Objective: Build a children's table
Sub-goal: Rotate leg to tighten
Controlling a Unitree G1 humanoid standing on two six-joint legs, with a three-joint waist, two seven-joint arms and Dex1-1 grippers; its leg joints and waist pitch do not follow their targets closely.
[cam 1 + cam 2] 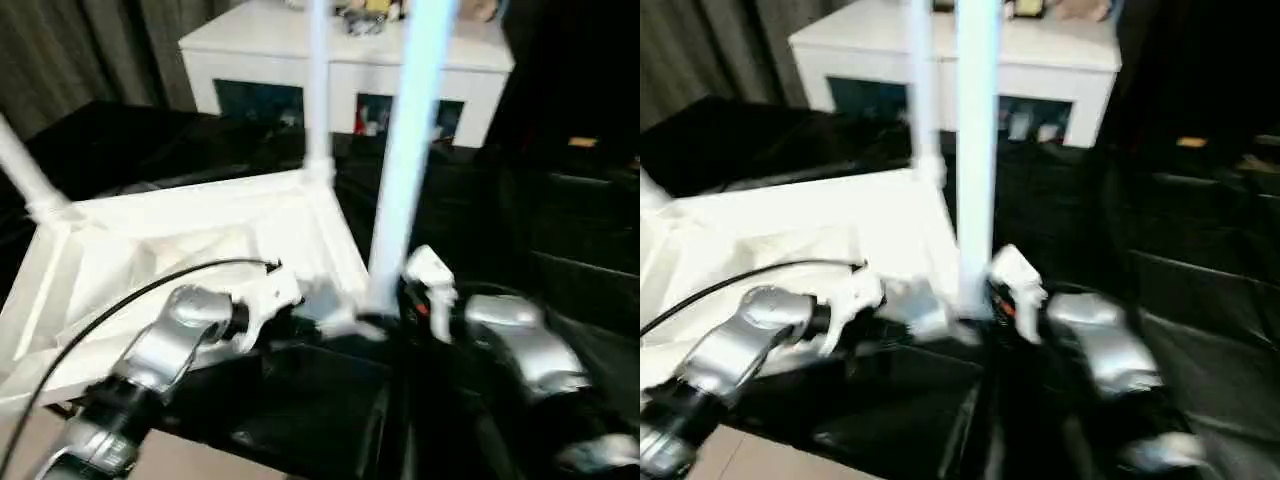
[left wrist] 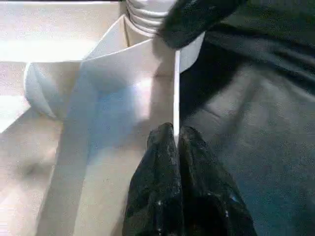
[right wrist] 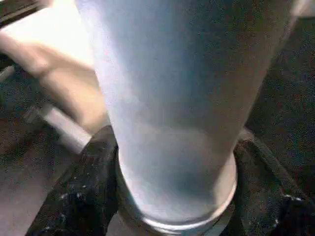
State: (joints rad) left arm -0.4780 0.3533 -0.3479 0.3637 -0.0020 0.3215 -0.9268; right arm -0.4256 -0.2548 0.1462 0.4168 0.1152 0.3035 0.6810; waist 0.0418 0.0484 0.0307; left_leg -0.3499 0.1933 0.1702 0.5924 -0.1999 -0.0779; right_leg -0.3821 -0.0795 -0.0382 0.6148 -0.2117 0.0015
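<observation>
The children's table lies upside down on black sheeting, with its ribbed white underside (image 1: 190, 250) facing up. One white leg (image 1: 25, 170) stands at the far left corner and another (image 1: 318, 90) at the back corner. A third leg (image 1: 410, 150) rises at the near right corner. My right gripper (image 1: 400, 305) is shut on that leg's base, and its black fingers (image 3: 83, 187) sit on either side of the leg (image 3: 167, 123). My left gripper (image 1: 305, 298) is shut on the top's thin rim (image 2: 175, 88) right beside that corner, with its fingertips (image 2: 165, 140) pinched together.
A white cabinet (image 1: 350, 60) with dark glass doors stands behind, with small items on top. Black sheeting (image 1: 540, 230) covers the surface to the right and front. Grey curtains (image 1: 100, 50) hang at the back left. A black cable (image 1: 130, 295) arcs over my left forearm.
</observation>
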